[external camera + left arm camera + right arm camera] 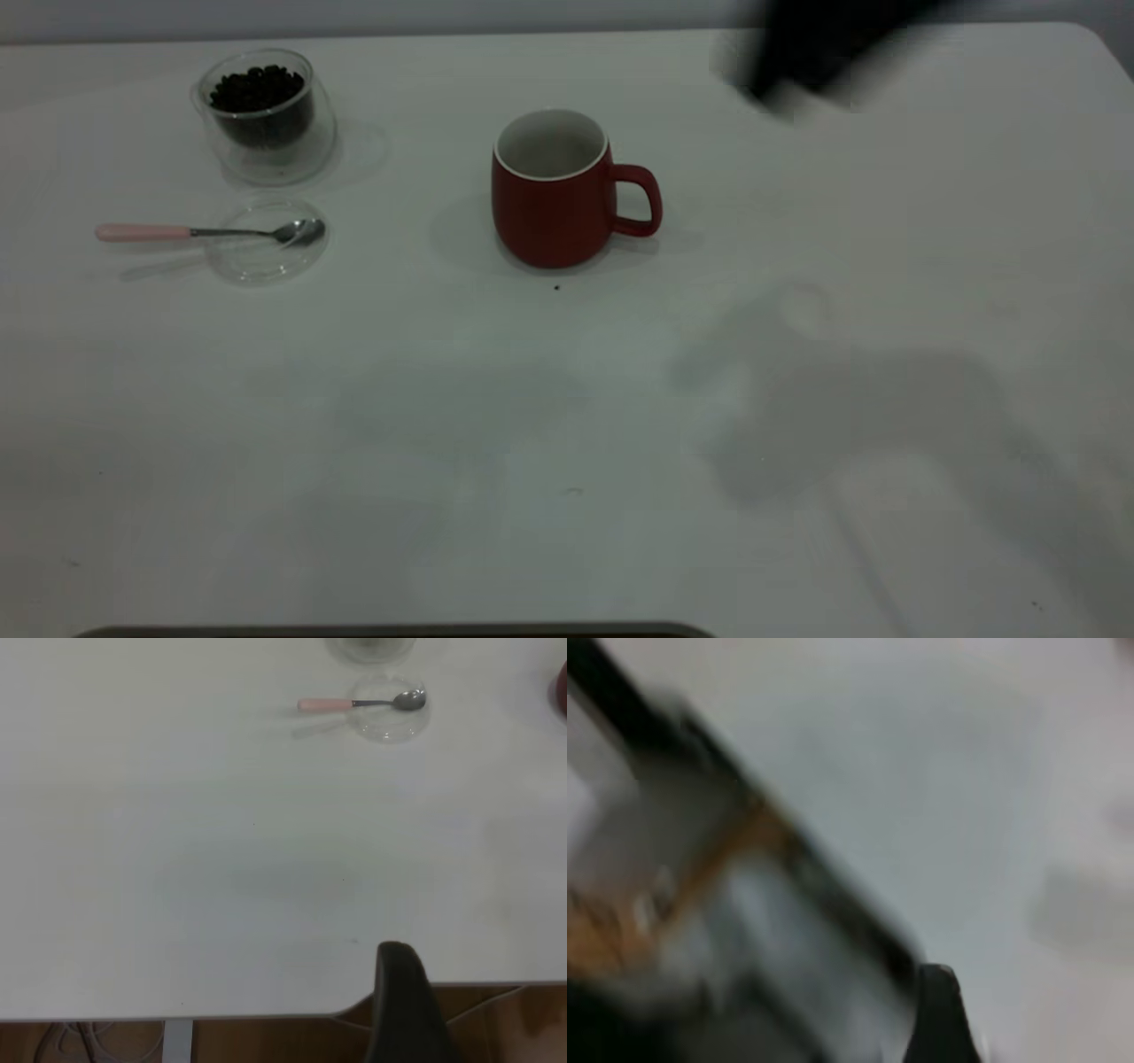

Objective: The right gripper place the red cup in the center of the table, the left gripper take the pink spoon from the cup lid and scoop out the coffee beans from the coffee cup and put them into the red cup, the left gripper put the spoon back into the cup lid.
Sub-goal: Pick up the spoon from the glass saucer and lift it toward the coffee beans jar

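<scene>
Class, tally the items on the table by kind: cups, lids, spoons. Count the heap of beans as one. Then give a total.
Cups: 2, the red cup and the coffee cup
Lids: 1, the cup lid
Spoons: 1, the pink spoon
Bean heaps: 1, the coffee beans
Total: 5

dim, even light | soft shadows on table (567,532) | right wrist view motion-blurred

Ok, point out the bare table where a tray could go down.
The whole near half of the table, in front of the red cup, is bare, as is the stretch right of its handle. The far left corner is crowded: coffee cup, cup lid and pink spoon sit close together.
</scene>
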`<state>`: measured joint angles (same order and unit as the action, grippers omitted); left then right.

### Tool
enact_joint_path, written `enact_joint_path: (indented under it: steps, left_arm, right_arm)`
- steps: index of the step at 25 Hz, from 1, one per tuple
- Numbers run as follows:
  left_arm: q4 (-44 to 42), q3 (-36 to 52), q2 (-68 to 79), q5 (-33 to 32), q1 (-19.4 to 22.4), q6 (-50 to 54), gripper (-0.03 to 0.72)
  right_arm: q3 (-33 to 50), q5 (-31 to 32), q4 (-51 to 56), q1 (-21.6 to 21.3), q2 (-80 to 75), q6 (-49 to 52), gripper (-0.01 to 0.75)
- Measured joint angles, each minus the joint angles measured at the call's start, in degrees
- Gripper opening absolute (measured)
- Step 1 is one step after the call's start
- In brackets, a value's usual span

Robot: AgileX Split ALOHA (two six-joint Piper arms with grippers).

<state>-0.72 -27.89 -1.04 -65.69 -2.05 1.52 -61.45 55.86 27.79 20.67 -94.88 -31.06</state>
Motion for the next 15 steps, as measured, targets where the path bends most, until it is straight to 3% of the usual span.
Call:
enact_joint_path:
  steps: [3, 6, 10, 15]
  left_arm:
    - [0.0, 0.0, 0.0, 0.0, 0.0, 0.0, 0.488]
    - [0.0, 0.0, 0.0, 0.0, 0.0, 0.0, 0.488]
    - [0.0, 0.0, 0.0, 0.0, 0.0, 0.0, 0.488]
    - [0.0, 0.0, 0.0, 0.0, 0.0, 0.0, 0.488]
  right_arm:
    - [7.9, 5.7, -14.2, -0.4, 8.4, 17.4, 0.588]
    - [17.5, 8.0, -22.4, -0.8, 17.5, 26.9, 0.588]
    - [27.6, 8.6, -24.8, -5.0, 31.8, 30.5, 0.588]
    - [31.7, 8.8, -26.1, -16.0, 50.6, 28.4, 0.588]
